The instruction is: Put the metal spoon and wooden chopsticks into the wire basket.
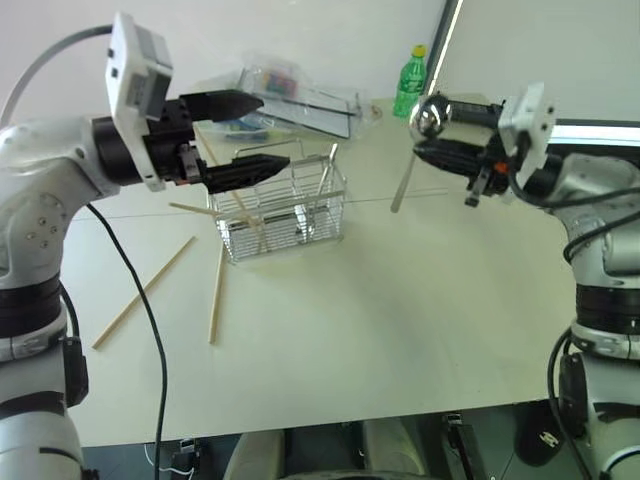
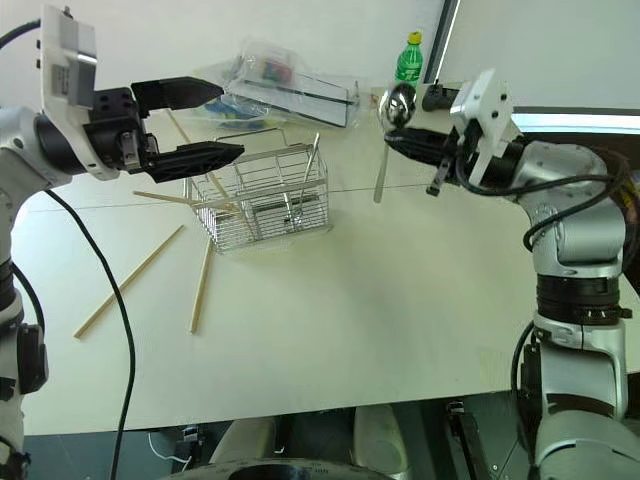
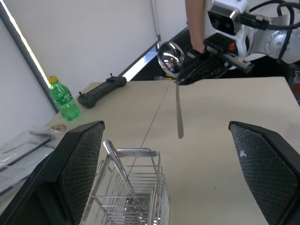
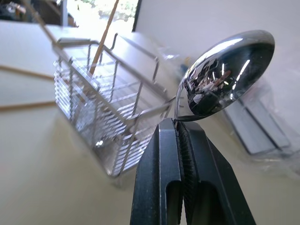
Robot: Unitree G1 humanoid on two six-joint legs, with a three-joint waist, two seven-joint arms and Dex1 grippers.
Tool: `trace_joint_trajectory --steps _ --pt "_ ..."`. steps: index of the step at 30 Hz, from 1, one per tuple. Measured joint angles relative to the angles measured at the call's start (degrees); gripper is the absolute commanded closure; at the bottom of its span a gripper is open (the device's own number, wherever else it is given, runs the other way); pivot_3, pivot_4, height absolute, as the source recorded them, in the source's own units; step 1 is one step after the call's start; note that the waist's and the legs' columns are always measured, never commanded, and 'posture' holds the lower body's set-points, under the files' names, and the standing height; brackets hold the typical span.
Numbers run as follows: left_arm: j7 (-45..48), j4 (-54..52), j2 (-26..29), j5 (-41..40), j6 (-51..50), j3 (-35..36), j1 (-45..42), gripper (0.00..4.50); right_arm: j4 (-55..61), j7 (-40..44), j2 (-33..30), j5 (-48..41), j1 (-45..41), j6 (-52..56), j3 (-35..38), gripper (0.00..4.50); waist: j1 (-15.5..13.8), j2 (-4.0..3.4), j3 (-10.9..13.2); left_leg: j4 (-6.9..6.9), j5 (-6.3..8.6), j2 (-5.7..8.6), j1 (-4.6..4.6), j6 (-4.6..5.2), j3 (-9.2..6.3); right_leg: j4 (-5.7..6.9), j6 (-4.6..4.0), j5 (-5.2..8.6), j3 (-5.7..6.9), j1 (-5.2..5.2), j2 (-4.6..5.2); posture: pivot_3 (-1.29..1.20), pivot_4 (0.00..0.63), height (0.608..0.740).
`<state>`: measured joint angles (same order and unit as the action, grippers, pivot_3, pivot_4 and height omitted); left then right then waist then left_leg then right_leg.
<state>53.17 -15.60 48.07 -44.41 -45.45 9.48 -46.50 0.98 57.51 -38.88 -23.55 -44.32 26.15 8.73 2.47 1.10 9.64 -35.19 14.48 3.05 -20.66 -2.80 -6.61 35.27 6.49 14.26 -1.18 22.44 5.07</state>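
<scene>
Right gripper (image 1: pixel 432 136): clamped shut on the metal spoon (image 1: pixel 428 120) at its neck, bowl up, handle hanging down above the table (image 1: pixel 400 320).
Left gripper (image 1: pixel 255 135): fingers wide apart, holding nothing, above the wire basket (image 1: pixel 280 210).
Wire basket: at 9 o'clock from the spoon.
Wooden chopsticks (image 1: pixel 143 292): loose at basket's 7 o'clock; two leaning inside.
Green bottle (image 1: pixel 410 82): label unreadable.

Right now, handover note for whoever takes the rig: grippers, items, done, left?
Right gripper: shut on the metal spoon near its bowl, handle hanging, held in the air to the right of the wire basket.
Left gripper: open, empty, above the basket.
Wooden chopsticks: two flat on the table left of the basket, others leaning at or in it.
Done: spoon lifted.
Left: spoon and loose chopsticks into the basket.
</scene>
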Motion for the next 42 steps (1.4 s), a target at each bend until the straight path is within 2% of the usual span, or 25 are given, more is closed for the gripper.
trace_joint_trajectory --steps 3,9,19,29,30,32,38,42 --pt "0.05 0.31 0.12 0.08 0.60 0.49 0.35 0.00 -0.88 -4.36 2.89 -2.18 -7.62 1.32 1.00 4.45 -0.01 -0.01 0.00 0.07 0.00 -0.04 -0.01 0.00 0.00 0.01 0.00 0.00 -0.01 0.07 -0.04 0.00 0.150 0.738" --pt "0.19 0.93 1.35 1.10 1.71 0.87 1.88 0.00 -2.61 -10.51 9.36 -5.56 -13.94 3.51 1.03 4.45 -0.14 0.03 -0.02 0.05 0.01 -0.04 -0.16 0.00 -0.01 -0.04 -0.01 -0.01 0.00 0.12 -0.02 0.00 0.150 0.738" --pt "-0.32 0.75 2.07 1.95 2.37 1.08 2.34 0.00 -4.72 -13.11 17.09 -4.94 -10.58 2.57 -4.27 4.45 -0.01 0.03 -0.02 0.04 0.00 -0.02 -0.37 0.00 -0.01 0.02 0.01 -0.03 0.01 0.36 -0.03 0.00 0.150 0.738" --pt "-1.27 -0.45 2.54 1.25 2.06 2.08 3.05 0.00 -5.88 -14.83 20.48 -3.45 -6.17 1.23 -7.93 4.45 -0.02 0.03 -0.02 0.04 0.00 -0.02 -0.41 0.00 -0.02 0.02 0.02 -0.03 0.02 0.40 -0.04 0.00 0.150 0.738" --pt "-1.40 -0.50 2.55 1.24 2.06 2.14 3.05 0.00 -5.87 -15.01 20.71 -3.37 -5.70 1.23 -8.17 3.88 -0.04 0.03 -0.02 0.04 0.00 -0.02 -0.41 0.00 -0.02 0.02 0.02 -0.03 0.02 0.40 -0.04 0.00 0.150 0.738" --pt "-1.52 -0.62 2.55 1.23 2.05 2.16 3.06 0.00 -5.84 -15.36 20.90 -3.11 -4.93 1.32 -8.35 3.09 -0.06 0.03 -0.02 0.04 0.00 -0.02 -0.41 0.00 -0.01 0.02 0.02 -0.03 0.02 0.39 -0.04 0.00 0.150 0.738" --pt "-1.54 -0.79 2.55 1.21 2.06 2.17 3.06 0.00 -5.59 -16.41 20.73 -2.79 -4.18 1.71 -8.24 0.10 -0.03 0.03 -0.02 0.04 0.00 -0.01 -0.41 0.00 -0.02 0.03 0.02 -0.04 0.02 0.39 -0.05 0.00 0.150 0.738" --pt "-1.40 -0.61 2.54 1.30 2.15 2.16 3.05 0.00 -5.59 -16.80 19.44 -2.56 -4.19 1.79 -7.65 0.10 -0.04 0.03 -0.02 0.04 0.00 -0.01 -0.41 0.00 -0.01 0.02 0.02 -0.04 0.02 0.39 -0.05 0.00 0.150 0.738"
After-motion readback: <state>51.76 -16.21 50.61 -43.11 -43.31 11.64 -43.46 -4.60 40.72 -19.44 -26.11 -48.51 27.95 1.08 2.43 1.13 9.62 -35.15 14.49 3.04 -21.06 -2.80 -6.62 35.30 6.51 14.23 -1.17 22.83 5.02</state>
